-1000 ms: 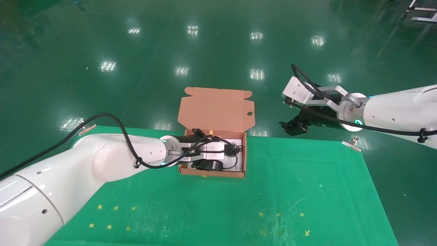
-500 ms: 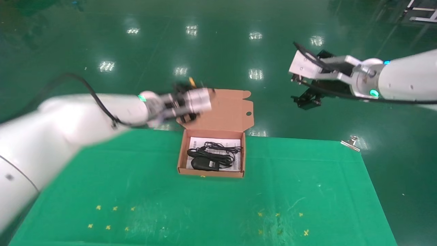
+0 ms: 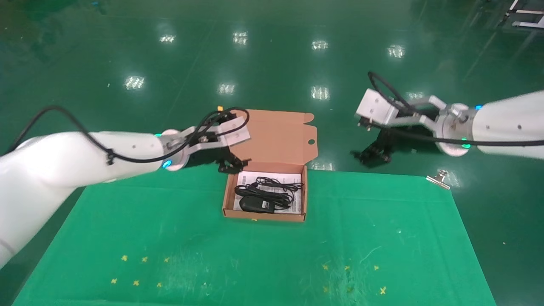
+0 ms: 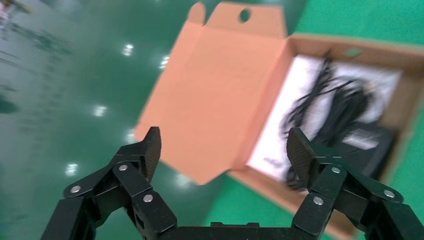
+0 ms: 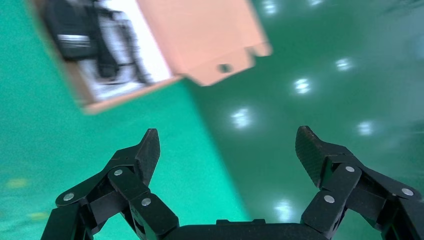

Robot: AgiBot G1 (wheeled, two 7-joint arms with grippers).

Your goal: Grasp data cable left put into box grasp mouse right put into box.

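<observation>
The salmon-orange box (image 3: 263, 216) stands open on the green cloth, its tabbed lid (image 3: 276, 136) leaning back. Inside, on the white leaflet, the black mouse (image 3: 255, 205) lies at the front and the data cable (image 3: 278, 185) lies in a bundle behind it, mixed with the mouse's cord. My left gripper (image 3: 231, 163) is open and empty, just outside the box's back left corner. Its wrist view shows the open gripper (image 4: 225, 145), the lid (image 4: 220, 95) and the mouse (image 4: 365, 145). My right gripper (image 3: 374, 155) is open and empty, beyond the table's far edge to the right of the box; it shows open in its wrist view (image 5: 227, 142).
A metal clip (image 3: 437, 177) holds the green cloth (image 3: 382, 238) at the back right corner. Small yellow crosses mark the cloth near the front left and front right. Shiny green floor lies beyond the far edge.
My left gripper has left the box, where the cable now lies, swung up and back, and come to the box's back left corner. My right arm rose and sank again.
</observation>
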